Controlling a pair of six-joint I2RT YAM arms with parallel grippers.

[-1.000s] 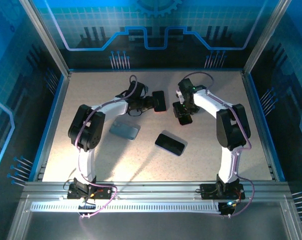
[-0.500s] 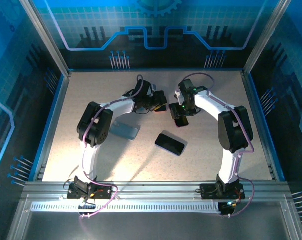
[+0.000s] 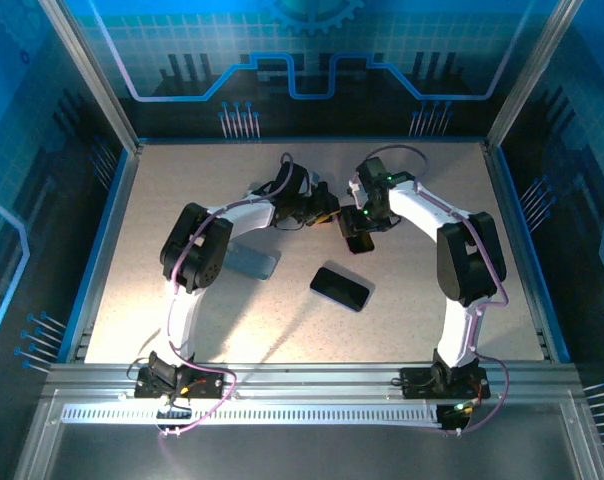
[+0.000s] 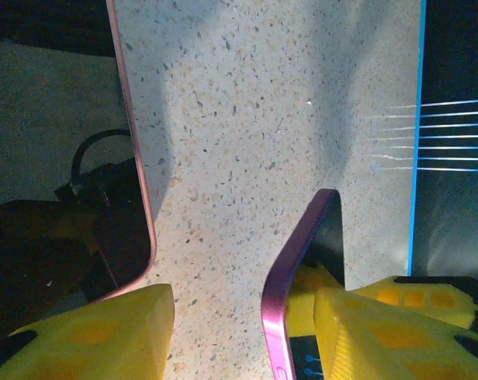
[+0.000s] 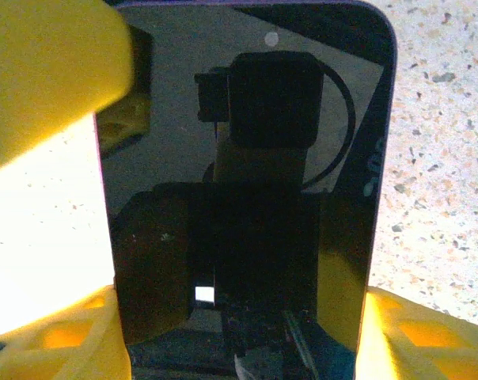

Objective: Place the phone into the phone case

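Note:
My right gripper [image 5: 239,324] is shut on a dark phone [image 5: 247,158] with a purple rim, its fingers on the two long sides. It sits right of centre at the back [image 3: 360,228]. My left gripper [image 3: 320,208] is close on its left, one yellow finger over the phone's top corner. Its jaws [image 4: 245,299] stand open over bare table. A second dark slab with a purple rim [image 4: 290,269] stands edge-on against its right finger. I cannot tell whether that is a phone or a case. A grey phone case [image 3: 250,262] lies flat on the table.
Another black phone [image 3: 340,288] lies flat in the middle of the table, in front of both grippers. The speckled table [image 3: 182,190] is walled by blue panels at the back and sides. The arm bases stand at the near edge.
My left arm has pushed right, bringing its gripper up against the phone in the right gripper. The right gripper has shifted slightly left. The case and the black phone on the table have not moved.

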